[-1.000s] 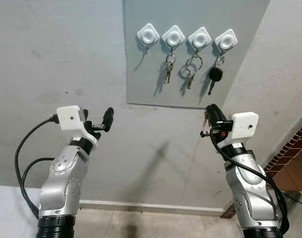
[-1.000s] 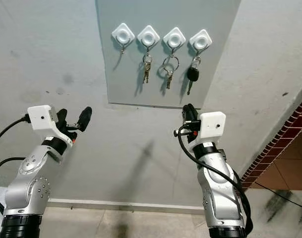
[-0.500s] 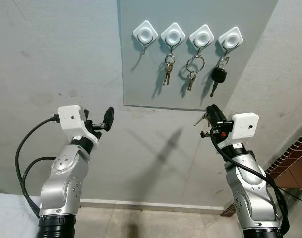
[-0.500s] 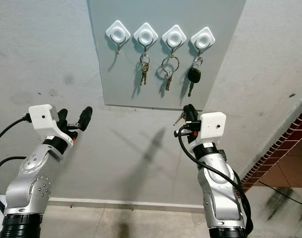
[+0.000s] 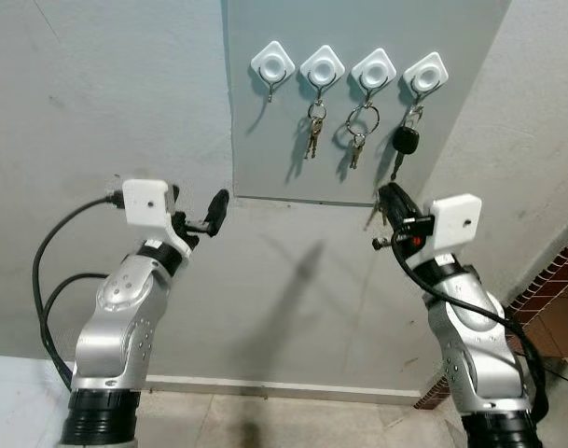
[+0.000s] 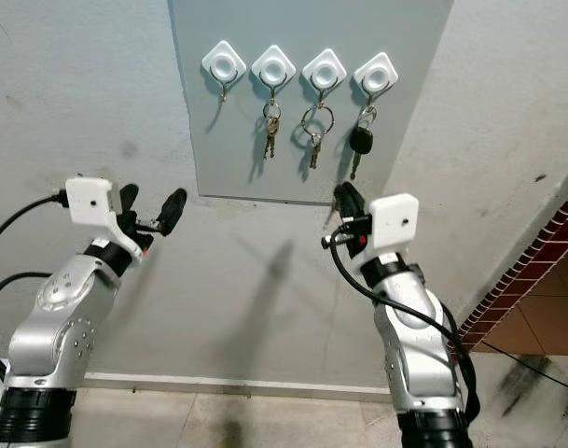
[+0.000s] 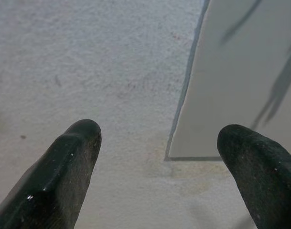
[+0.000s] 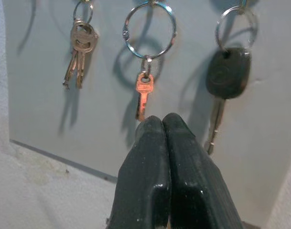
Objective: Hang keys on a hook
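On the grey panel, 4 white hooks run in a row; the hook at 9 o'clock hangs bare, with open panel beneath it. The other 3 carry a key pair, a ringed key and a black-headed key, crowding the approach toward 3 o'clock.

Four white hooks, three key sets, perhaps a fourth in the right claw.
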You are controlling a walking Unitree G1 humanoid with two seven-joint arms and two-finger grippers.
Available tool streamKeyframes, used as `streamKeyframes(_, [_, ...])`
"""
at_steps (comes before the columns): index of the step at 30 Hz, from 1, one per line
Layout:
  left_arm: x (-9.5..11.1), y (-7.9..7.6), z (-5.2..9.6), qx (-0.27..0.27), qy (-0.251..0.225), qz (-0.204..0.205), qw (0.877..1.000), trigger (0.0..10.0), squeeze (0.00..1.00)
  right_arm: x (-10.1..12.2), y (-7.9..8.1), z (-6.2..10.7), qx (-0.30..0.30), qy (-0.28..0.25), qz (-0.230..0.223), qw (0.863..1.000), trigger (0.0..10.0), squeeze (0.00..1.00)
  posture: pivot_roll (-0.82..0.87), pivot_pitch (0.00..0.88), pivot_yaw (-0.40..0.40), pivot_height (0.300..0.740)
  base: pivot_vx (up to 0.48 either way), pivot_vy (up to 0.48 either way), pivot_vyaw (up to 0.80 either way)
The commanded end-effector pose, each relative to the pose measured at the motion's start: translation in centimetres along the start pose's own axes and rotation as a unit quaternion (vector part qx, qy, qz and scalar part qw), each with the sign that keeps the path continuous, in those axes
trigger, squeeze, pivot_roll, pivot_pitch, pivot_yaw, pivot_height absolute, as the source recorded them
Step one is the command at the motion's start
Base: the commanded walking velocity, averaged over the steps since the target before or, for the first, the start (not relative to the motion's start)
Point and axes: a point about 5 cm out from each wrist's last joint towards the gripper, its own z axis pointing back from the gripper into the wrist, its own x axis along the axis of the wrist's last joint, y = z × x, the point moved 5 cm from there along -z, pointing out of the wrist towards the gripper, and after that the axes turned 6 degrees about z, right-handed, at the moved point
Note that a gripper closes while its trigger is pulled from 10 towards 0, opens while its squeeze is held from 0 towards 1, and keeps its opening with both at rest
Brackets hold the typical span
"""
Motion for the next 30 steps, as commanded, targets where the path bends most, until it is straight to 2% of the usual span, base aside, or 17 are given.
streamKeyframes(1, [0.9, -0.6, -0.3, -0.013, -0.009, -0.008, 1.000, 10.0, 0.00, 0.4, -0.1, -0.7, 0.010, -0.007, -0.001, 1.000, 10.0, 0.00, 0.00, 0.000, -0.013, 0.732, 0.000, 0.000, 0.00])
streamKeyframes(7, [1.3, -0.9, -0.3, -0.019, -0.012, -0.008, 1.000, 10.0, 0.00, 0.8, 0.5, -1.4, 0.034, -0.014, -0.003, 0.999, 10.0, 0.00, 0.01, 0.000, -0.017, 0.732, 0.000, 0.000, 0.00])
streamKeyframes(15, [2.2, -2.6, -0.2, -0.056, -0.021, -0.022, 0.998, 10.0, 0.00, 1.1, 2.8, -2.7, 0.106, -0.022, -0.012, 0.994, 10.0, 0.00, 0.03, 0.000, -0.030, 0.732, 0.000, 0.000, 0.00])
streamKeyframes(30, [3.9, -4.5, -0.3, -0.092, -0.038, -0.028, 0.995, 10.0, 0.00, 2.7, 6.2, -4.3, 0.178, -0.054, -0.046, 0.981, 10.0, 0.00, 0.04, 0.000, -0.039, 0.732, 0.000, 0.000, 0.00])
